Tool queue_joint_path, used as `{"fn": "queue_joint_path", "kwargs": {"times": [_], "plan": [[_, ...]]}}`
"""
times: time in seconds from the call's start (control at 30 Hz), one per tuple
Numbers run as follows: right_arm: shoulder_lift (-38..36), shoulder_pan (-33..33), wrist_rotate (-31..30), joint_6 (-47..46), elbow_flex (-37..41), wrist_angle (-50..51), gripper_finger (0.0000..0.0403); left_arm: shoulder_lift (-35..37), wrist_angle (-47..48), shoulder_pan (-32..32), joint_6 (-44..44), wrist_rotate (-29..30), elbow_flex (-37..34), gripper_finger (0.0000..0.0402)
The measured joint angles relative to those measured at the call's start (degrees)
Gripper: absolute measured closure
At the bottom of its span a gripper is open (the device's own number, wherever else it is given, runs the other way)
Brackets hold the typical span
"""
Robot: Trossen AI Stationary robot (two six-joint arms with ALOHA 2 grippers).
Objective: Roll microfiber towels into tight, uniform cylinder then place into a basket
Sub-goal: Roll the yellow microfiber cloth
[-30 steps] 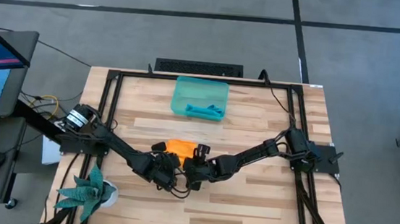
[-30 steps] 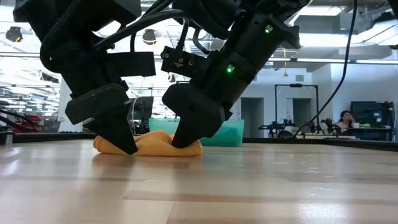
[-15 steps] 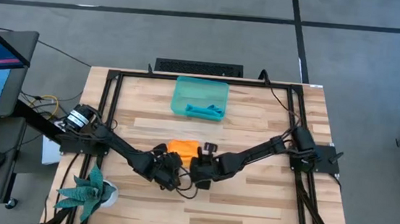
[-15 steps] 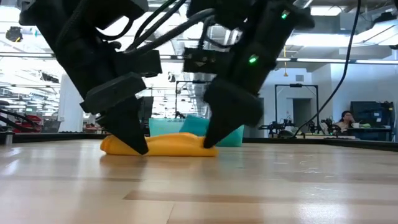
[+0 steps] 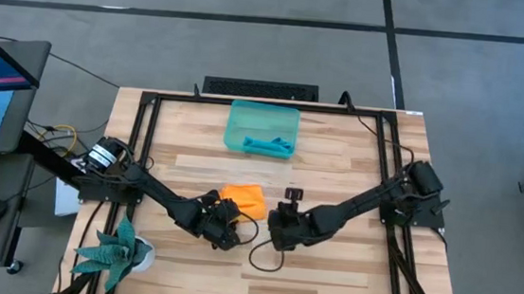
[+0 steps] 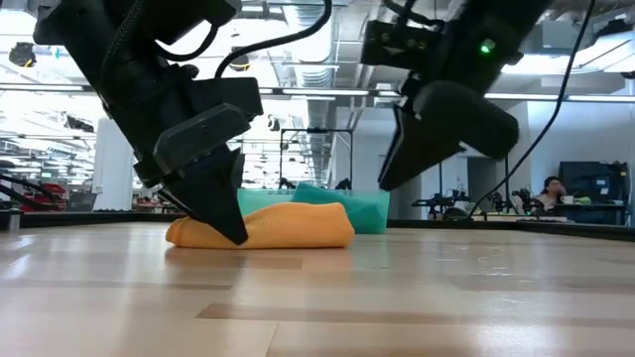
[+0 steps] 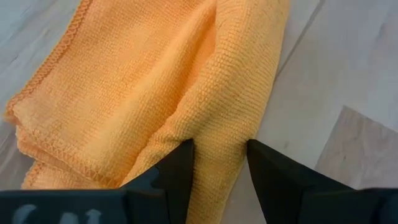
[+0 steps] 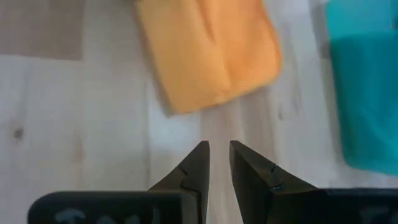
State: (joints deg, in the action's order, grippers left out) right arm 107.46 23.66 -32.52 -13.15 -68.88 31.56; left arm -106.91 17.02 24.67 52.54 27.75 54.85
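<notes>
Moved: right tool (image 8: 216, 163) has backed off the orange towel (image 5: 244, 201), nearly closed, empty.
Left tool (image 7: 219, 163): pinching the towel's fold.

Nubbly orange cloth towel (image 7: 155, 93) with stitched hem, pale wood-plank table (image 5: 327, 276), seemingly translucent plastic basket (image 5: 246, 117)

Counted on table: two towels, one orange towel (image 5: 244, 201) and one teal towel (image 5: 268, 147); one basket (image 5: 239, 116); one potted plant (image 5: 112, 251); two arms.
</notes>
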Motion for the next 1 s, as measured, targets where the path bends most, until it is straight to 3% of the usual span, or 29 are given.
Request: {"fn": "queue_joint_path", "kwargs": {"times": [0.47,0.77,1.0], "plan": [[4.74,1.45,3.97,14.36,2.85,-16.24,0.0308,0.0,-0.13,-0.04,-0.9,0.46,0.02,0.0258],[6.86,2.94,3.74,23.65,2.97,-22.31,0.0233,-0.02,-0.2,0.02,-3.39,1.18,0.02,0.0258],[8.24,0.13,3.18,26.58,2.89,-23.77,0.0183,-0.02,-0.22,0.02,-3.37,1.2,0.02,0.0258]]}}
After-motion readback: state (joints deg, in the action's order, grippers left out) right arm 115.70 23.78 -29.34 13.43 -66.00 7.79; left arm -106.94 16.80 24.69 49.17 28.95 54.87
